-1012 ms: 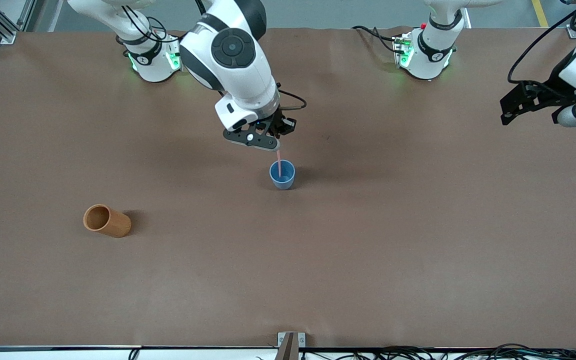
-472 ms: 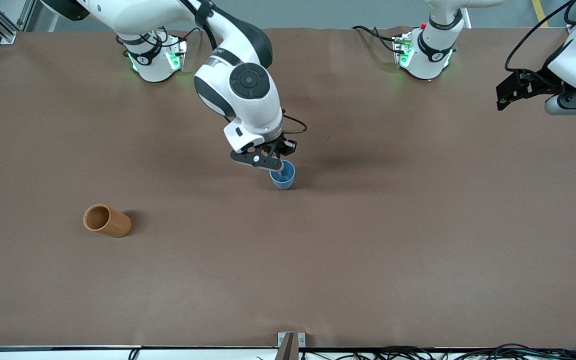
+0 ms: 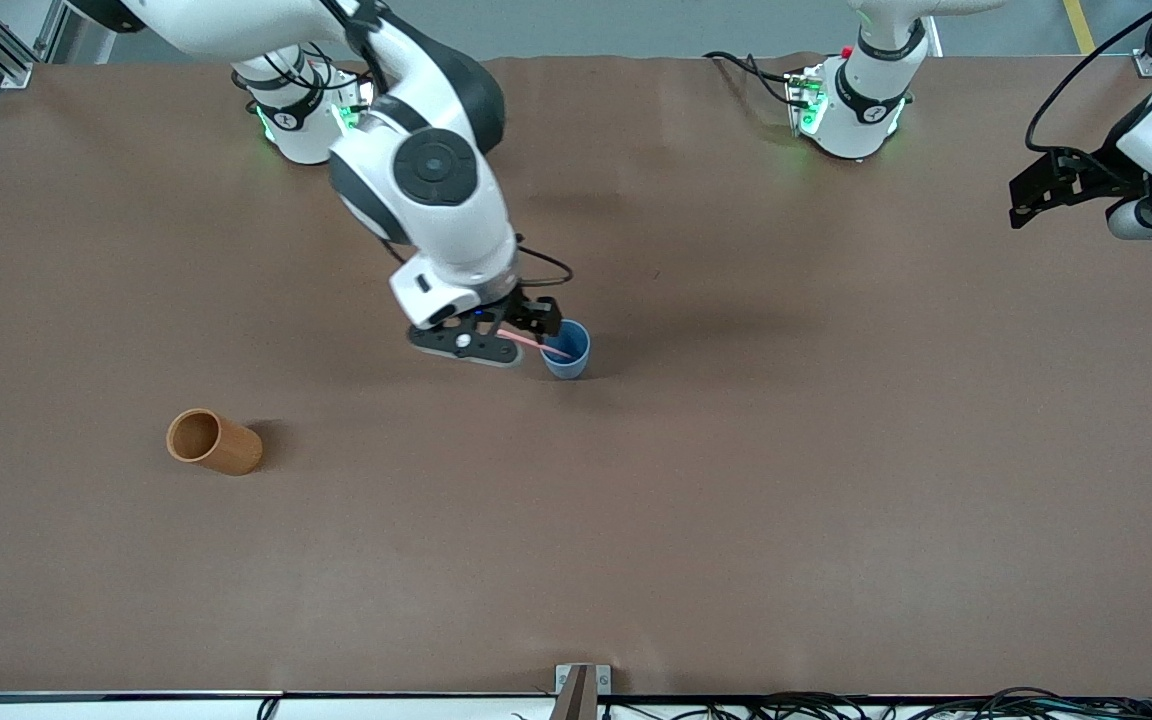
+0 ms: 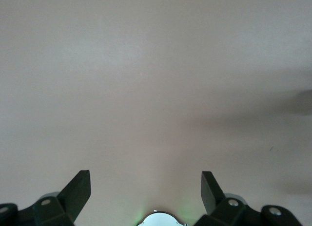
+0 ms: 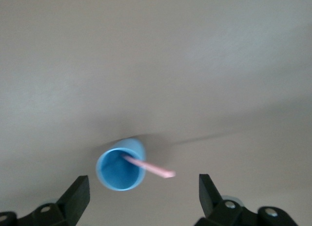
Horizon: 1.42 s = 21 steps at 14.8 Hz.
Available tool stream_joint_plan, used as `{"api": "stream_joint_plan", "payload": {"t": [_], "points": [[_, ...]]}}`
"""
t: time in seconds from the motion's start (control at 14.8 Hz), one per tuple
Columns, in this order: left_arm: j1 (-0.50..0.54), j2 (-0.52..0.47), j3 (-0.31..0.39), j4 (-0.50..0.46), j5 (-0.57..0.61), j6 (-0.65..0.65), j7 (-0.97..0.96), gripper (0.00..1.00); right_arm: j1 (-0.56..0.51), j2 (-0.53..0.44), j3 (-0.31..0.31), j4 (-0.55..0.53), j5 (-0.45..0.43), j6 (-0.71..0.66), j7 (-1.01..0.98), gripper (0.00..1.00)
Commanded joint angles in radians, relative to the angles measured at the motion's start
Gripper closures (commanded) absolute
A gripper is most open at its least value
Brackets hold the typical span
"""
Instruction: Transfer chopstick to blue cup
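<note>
The blue cup point(image 3: 566, 352) stands upright near the middle of the table. The pale pink chopstick point(image 3: 534, 343) has its lower end in the cup and leans over the rim toward the right arm's end of the table. My right gripper point(image 3: 526, 328) is open and hovers well above the table near the cup, with the stick's free end between its spread fingers and not gripped. The right wrist view shows the cup point(image 5: 121, 165), the leaning chopstick point(image 5: 151, 167) and my right gripper point(image 5: 143, 187) open. My left gripper point(image 3: 1036, 190) is open and empty, waiting over the left arm's end of the table; it also shows in the left wrist view point(image 4: 145, 182).
An orange-brown cylindrical cup point(image 3: 213, 441) stands upright toward the right arm's end of the table, nearer the front camera than the blue cup. The brown table cover point(image 3: 736, 500) runs to the table's edges. Cables lie along the front edge.
The right gripper stayed at about the same height over the blue cup with the chopstick, opened, and shifted toward the right arm's end. The chopstick went from upright to leaning in the cup. The left arm shifted slightly.
</note>
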Motion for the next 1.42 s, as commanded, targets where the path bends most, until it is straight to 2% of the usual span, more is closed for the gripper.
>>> {"api": "stream_joint_plan", "payload": {"t": [0.0,0.13,0.27,0.4,0.54,0.67,0.74,1.01,1.08,1.35], "points": [[0.003,-0.012,-0.012,-0.014,-0.003,0.012,0.009,0.0,-0.087,-0.141,-0.002,-0.029,0.028,-0.081,-0.148,0.0],[0.005,-0.012,-0.02,-0.014,-0.003,0.01,0.011,0.0,-0.106,-0.22,-0.099,-0.03,0.067,-0.14,-0.314,0.0],[0.003,-0.003,-0.021,-0.007,-0.005,0.01,0.011,0.0,-0.098,-0.318,-0.273,-0.044,0.166,-0.152,-0.511,0.0],[0.005,-0.004,-0.027,-0.006,-0.006,0.01,0.012,0.0,-0.098,-0.39,-0.402,-0.078,0.2,-0.158,-0.662,0.0],[0.014,-0.006,-0.024,-0.004,-0.01,0.004,0.035,0.0,-0.098,-0.456,-0.517,-0.131,0.214,-0.164,-0.77,0.0],[0.016,-0.004,-0.017,-0.001,-0.011,0.004,0.052,0.0,-0.095,-0.529,-0.645,-0.193,0.286,-0.166,-0.898,0.0],[0.016,-0.004,-0.015,-0.001,-0.013,0.004,0.055,0.0,-0.094,-0.565,-0.685,-0.228,0.306,-0.166,-0.934,0.0],[0.017,0.0,-0.015,-0.003,-0.004,-0.01,0.057,0.0,-0.094,-0.712,-0.74,-0.355,0.306,-0.171,-0.951,0.0],[0.017,0.004,-0.015,-0.001,0.0,-0.01,0.061,0.0,-0.094,-0.712,-0.749,-0.343,0.306,-0.192,-0.965,0.0],[0.017,0.017,-0.015,0.003,-0.002,-0.01,0.063,0.0,-0.094,-0.667,-0.78,-0.184,0.309,-0.264,-0.991,0.0]]}}
